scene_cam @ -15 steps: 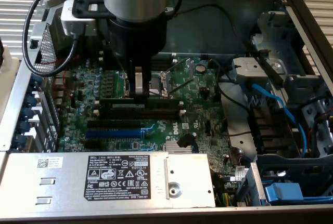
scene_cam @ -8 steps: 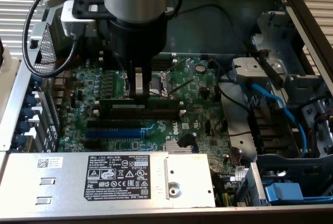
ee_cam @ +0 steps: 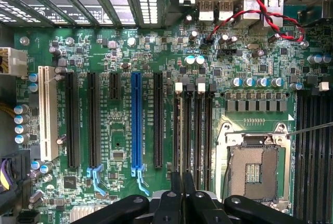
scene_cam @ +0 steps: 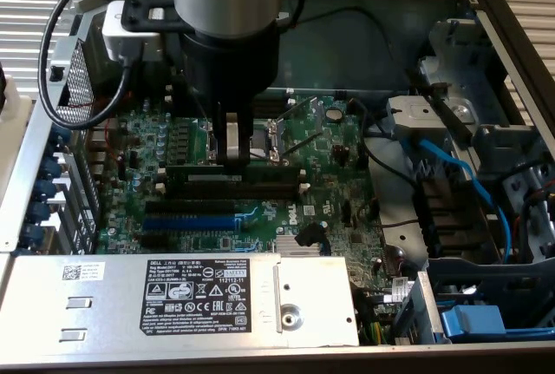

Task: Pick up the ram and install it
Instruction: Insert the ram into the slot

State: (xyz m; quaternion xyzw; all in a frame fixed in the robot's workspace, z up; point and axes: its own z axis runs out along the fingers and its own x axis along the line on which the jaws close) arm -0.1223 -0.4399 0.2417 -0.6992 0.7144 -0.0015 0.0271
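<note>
The ram (scene_cam: 247, 181) is seen in the exterior view as a long, thin, flat stick of dark green, standing upright on its long edge. A row of black chips runs along its face, and a small whitish label sits toward the exterior view's left. It lies across the middle of the green main board (scene_cam: 329, 200), just behind the blue slot (scene_cam: 192, 218) and in front of the square processor socket (scene_cam: 269, 135).

The hand (scene_cam: 232, 155) comes straight down onto the stick's top edge, at about its middle. Its two black fingers (scene_cam: 232, 135) are pressed close together and appear to be pinching the ram between them.

The upper part of the ram is partly covered by the fingers, and its lower edge is lost in shadow. Whether it is already seated in a slot or only held above one cannot be told.

In the wrist view the black fingers (ee_cam: 175, 193) are cut off by the picture's edge, and the hand (ee_cam: 182, 190) is seen end on, over the group of long black memory slots (ee_cam: 193, 130) with white end clips. The ram's thin edge cannot be told apart from the dark slots there.

The arm's round body (scene_cam: 225, 9) hides the rear of the board. A grey box with a printed label (scene_cam: 173, 296) covers the near edge of the open case (scene_cam: 486, 9).
</note>
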